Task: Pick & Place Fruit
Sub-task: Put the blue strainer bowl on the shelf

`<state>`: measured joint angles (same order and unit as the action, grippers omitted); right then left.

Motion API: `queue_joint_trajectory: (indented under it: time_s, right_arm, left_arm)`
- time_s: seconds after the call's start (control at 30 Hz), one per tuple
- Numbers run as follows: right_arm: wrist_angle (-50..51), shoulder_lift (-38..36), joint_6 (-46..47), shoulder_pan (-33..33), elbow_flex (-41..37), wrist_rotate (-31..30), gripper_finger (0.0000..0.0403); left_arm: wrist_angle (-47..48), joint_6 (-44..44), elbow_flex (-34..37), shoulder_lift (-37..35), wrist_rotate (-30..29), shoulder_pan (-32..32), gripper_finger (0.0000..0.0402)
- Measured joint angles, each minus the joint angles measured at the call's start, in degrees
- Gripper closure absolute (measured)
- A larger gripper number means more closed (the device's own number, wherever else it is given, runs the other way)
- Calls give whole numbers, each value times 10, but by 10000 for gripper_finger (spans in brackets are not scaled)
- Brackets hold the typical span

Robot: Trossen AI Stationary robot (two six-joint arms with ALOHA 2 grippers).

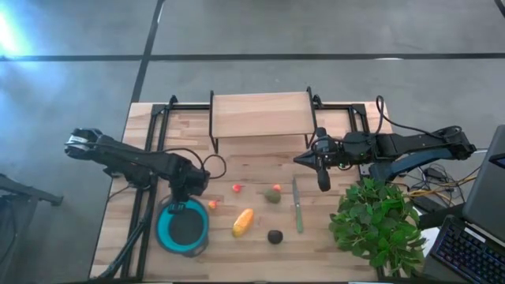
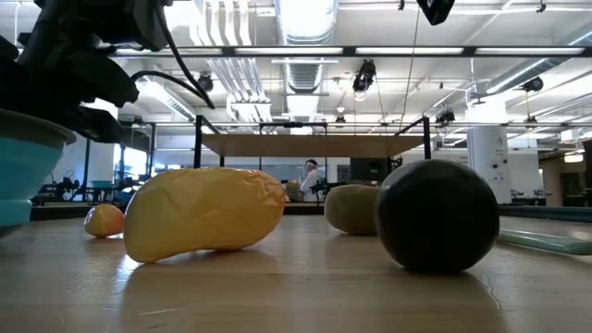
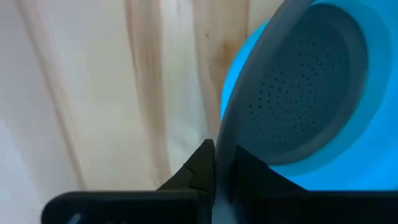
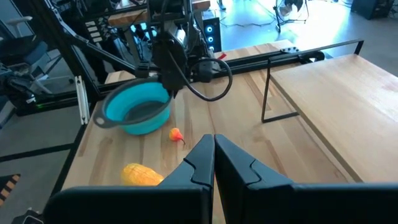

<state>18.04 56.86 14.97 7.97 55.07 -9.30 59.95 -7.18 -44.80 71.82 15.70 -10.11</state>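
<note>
A blue bowl point(image 1: 183, 230) with a grey rim and a perforated grey bottom is near the table's front left. My left gripper point(image 1: 180, 207) points steeply down at the bowl's far rim and is shut on it. The fruit lies to the right of the bowl. There is a tiny orange piece point(image 1: 212, 204), a tiny red piece point(image 1: 237, 188), a yellow-orange oblong piece point(image 1: 243, 222), an olive-green piece with a tiny red piece just behind it and a dark round piece point(image 1: 274, 236). My right gripper point(image 1: 323, 181) hangs shut above the table's right half, holding nothing. My left gripper pinches the bowl's grey rim point(image 3: 231, 121) on its far side, one finger point(image 3: 196, 168) outside the wall and the other inside the bowl. The fingers come from above, pointing steeply down. The bowl's base is a little off the table point(image 4: 134, 127).
A thin pale green stick point(image 1: 297, 207) lies right of the fruit. A bushy green plant point(image 1: 379, 225) fills the front right corner. A raised wooden shelf point(image 1: 260, 114) on black legs stands at the far middle. Black rails point(image 1: 150, 142) and cables run along the left side.
</note>
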Motion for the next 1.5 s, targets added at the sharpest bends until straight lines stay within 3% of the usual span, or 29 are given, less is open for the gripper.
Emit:
queue_joint_trajectory:
  time_s: [0.23, 0.63, 1.07, 1.3, 1.5]
  right_arm:
    - [0, 0, 0, 0, 0, 0, 394]
    - [2, 0, 0, 0, 0, 0, 394]
    - [2, 0, -1, 0, 0, 1, 394]
    - [13, 0, -2, 0, 0, 2, 394]
    - [15, 0, -46, 0, 0, 2, 394]
  left_arm:
    - [36, -37, -16, -21, 51, 0, 375]
    - [45, -192, -95, -74, 58, 2, 377]
    - [44, -376, -232, -76, -57, 42, 377]
    - [41, -424, -280, -76, -120, 123, 377]
    - [-5, -442, -289, -76, -127, 221, 377]
